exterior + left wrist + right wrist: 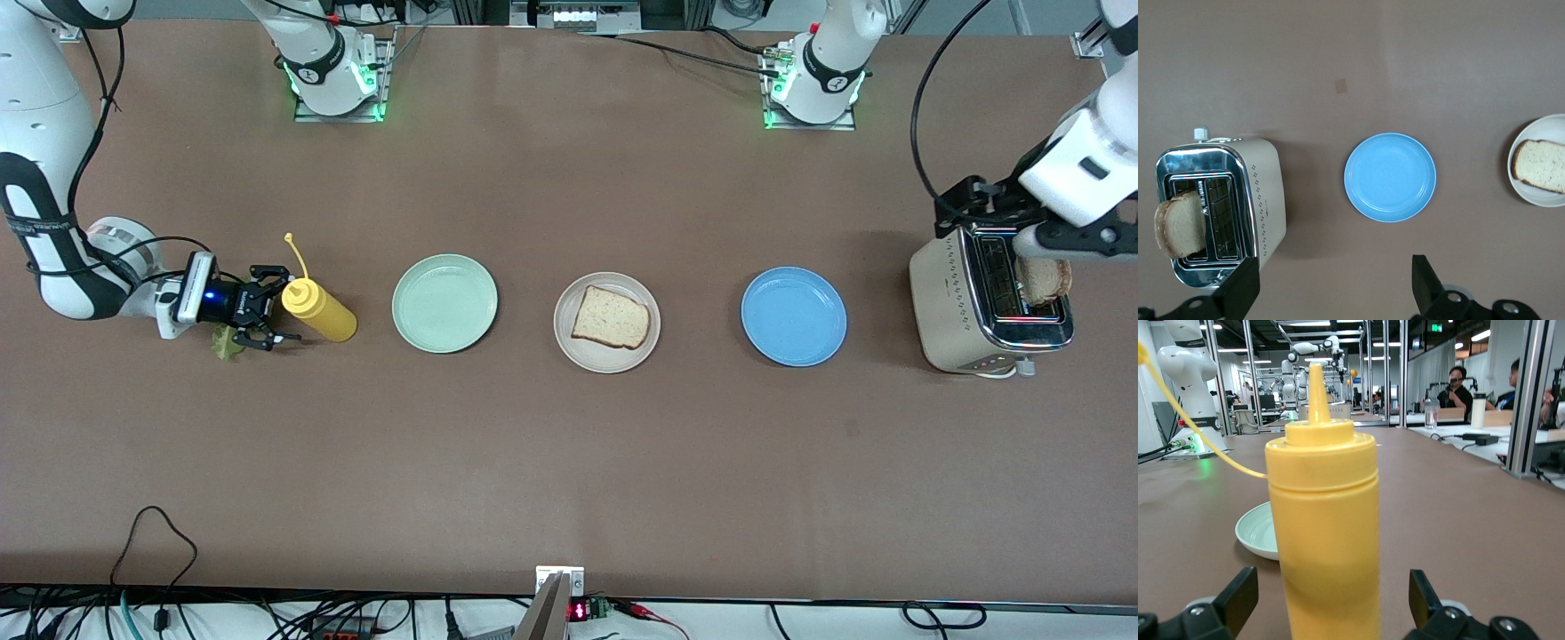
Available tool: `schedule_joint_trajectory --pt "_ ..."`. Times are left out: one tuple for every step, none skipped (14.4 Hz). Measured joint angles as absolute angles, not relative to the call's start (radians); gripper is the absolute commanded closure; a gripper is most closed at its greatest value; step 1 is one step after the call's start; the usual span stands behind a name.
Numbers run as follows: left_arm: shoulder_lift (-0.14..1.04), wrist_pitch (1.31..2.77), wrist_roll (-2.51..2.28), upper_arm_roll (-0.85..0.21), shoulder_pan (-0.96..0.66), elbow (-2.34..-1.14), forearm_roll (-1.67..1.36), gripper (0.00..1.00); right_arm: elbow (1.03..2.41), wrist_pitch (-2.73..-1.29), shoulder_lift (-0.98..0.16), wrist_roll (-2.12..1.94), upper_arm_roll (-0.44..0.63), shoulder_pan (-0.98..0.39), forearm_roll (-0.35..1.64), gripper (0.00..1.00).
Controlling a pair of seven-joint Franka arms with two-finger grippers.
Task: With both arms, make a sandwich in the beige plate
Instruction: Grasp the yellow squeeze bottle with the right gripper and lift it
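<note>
The right arm is reaching from its base at the 11 o'clock corner of the front view out toward 9 o'clock, forearm lying low and roughly level. The right gripper [277, 314] is pointing sideways toward 3 o'clock, fingers [1238, 593] standing wide apart. The left arm is extending toward 3 o'clock, wrist held high and facing down. The left gripper [1331, 283] is hanging with fingers [1423, 280] spread.

Mostly matt surfaces around me, with one shiny exception.

My table [569, 462] is matt brown. The yellow squeeze bottle [1323, 540] looks like smooth plastic, the toaster [1265, 200] has a polished metal top and cream sides, and the bread slice [610, 318] is porous on the smooth beige plate [569, 342].
</note>
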State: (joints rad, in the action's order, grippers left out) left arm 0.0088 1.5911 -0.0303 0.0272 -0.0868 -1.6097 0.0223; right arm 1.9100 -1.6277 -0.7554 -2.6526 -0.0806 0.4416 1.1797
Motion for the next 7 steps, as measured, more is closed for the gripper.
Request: schedule_joint_trajectory --pt "-0.002 1.595 -0.030 0.033 -0.087 -1.623 0.021 0.00 1.913 -1.626 -0.757 -2.668 -0.086 0.439 1.188 0.00" --pt "-0.006 1.595 -0.028 0.035 -0.087 -1.629 0.020 0.00 1.916 -1.625 -0.759 -2.680 -0.092 0.437 1.199 0.00" --pt "-0.006 1.595 -0.022 0.034 -0.088 -1.628 0.020 0.00 1.920 -1.624 -0.763 -2.691 -0.098 0.435 1.208 0.00" --pt "-0.006 1.595 -0.012 0.034 -0.090 -1.627 0.020 0.00 1.923 -1.623 -0.769 -2.700 -0.106 0.432 1.219 0.00" --pt "-0.006 1.595 -0.007 0.034 -0.093 -1.625 0.020 0.00 1.927 -1.623 -0.776 -2.708 -0.112 0.428 1.230 0.00" --pt "-0.006 1.595 -0.006 0.034 -0.093 -1.625 0.020 0.00 1.928 -1.622 -0.784 -2.709 -0.116 0.424 1.238 0.00" --pt "-0.006 1.595 -0.005 0.034 -0.093 -1.625 0.020 0.00 1.928 -1.622 -0.791 -2.710 -0.117 0.419 1.244 0.00"
